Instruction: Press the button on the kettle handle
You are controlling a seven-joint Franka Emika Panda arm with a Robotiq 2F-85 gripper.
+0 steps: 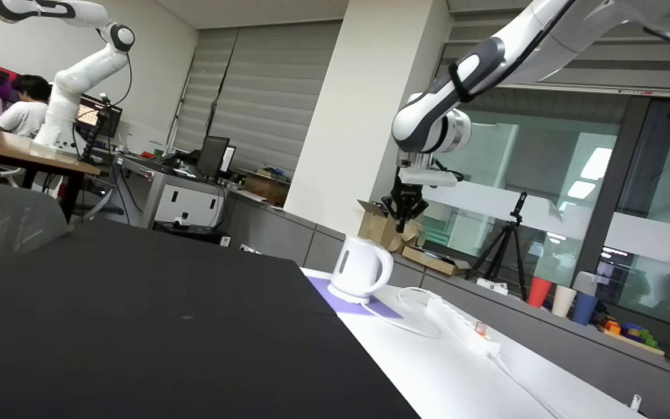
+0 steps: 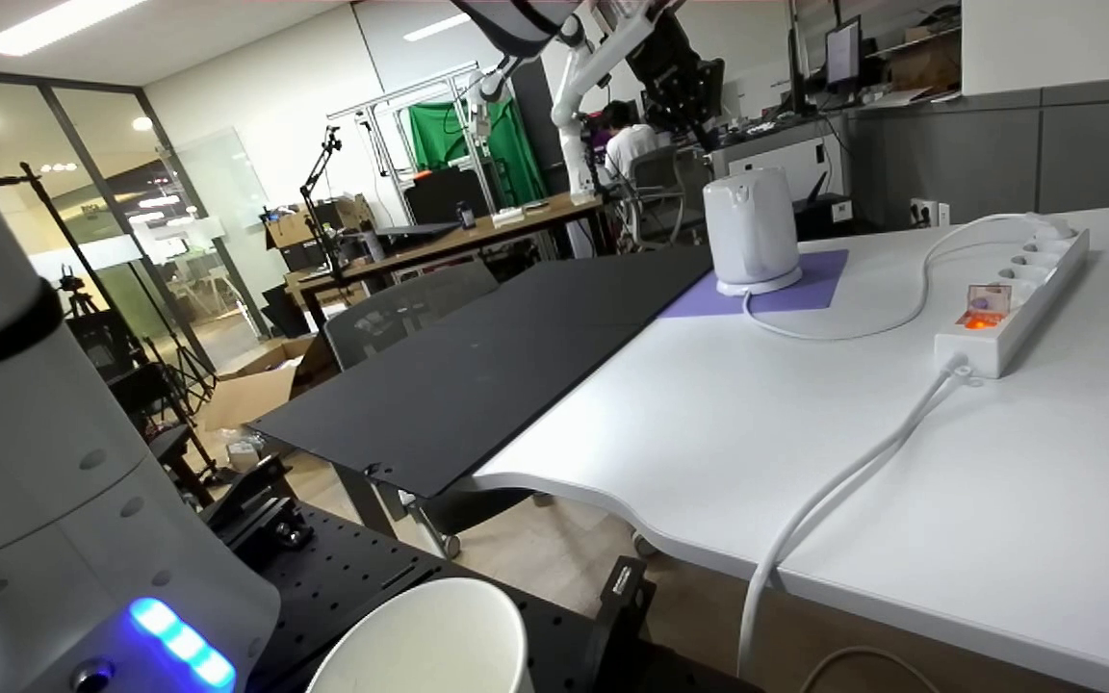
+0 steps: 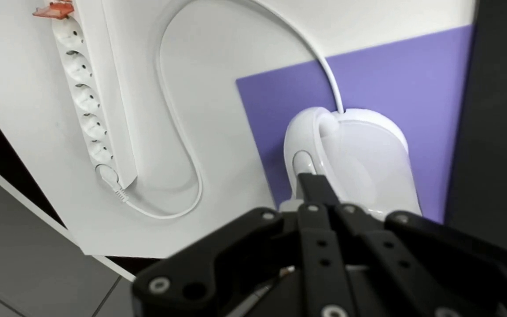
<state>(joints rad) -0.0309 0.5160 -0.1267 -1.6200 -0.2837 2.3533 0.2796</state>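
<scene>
Pressing the oval white button (image 3: 304,162) set in the curved, glossy white handle (image 3: 296,134) of the white plastic kettle (image 3: 372,163) is judged not yet accomplished. The kettle is stood upright on a flat purple mat (image 3: 394,79), which is laid on the smooth white tabletop (image 2: 670,433). Power appears to be connected: the thin white cord (image 3: 200,182) is plugged into the end of the long white power strip (image 3: 104,83), whose orange switch (image 2: 983,320) is lit in an exterior view.

The black two-finger claw (image 3: 321,190) is clenched, with no object seen gripped. It is held above the kettle; in both exterior views a gap is shown between the two, so contact is judged not to be made. In the wrist view the lower edge of the button is overlapped by the claw; rough alignment is therefore judged complete. The descent, the press itself and the withdrawal are left to be carried out.

The contents of the kettle are concealed by its white body and cannot be told. A round, open-topped white tub (image 2: 429,645) is placed low in an exterior view; its inner wall is exposed, its bottom hidden. In the background of an exterior view, a tapered red cup (image 1: 538,291), an off-white cup (image 1: 563,301) and a blue cup (image 1: 584,308) are lined up, contents undetermined.
</scene>
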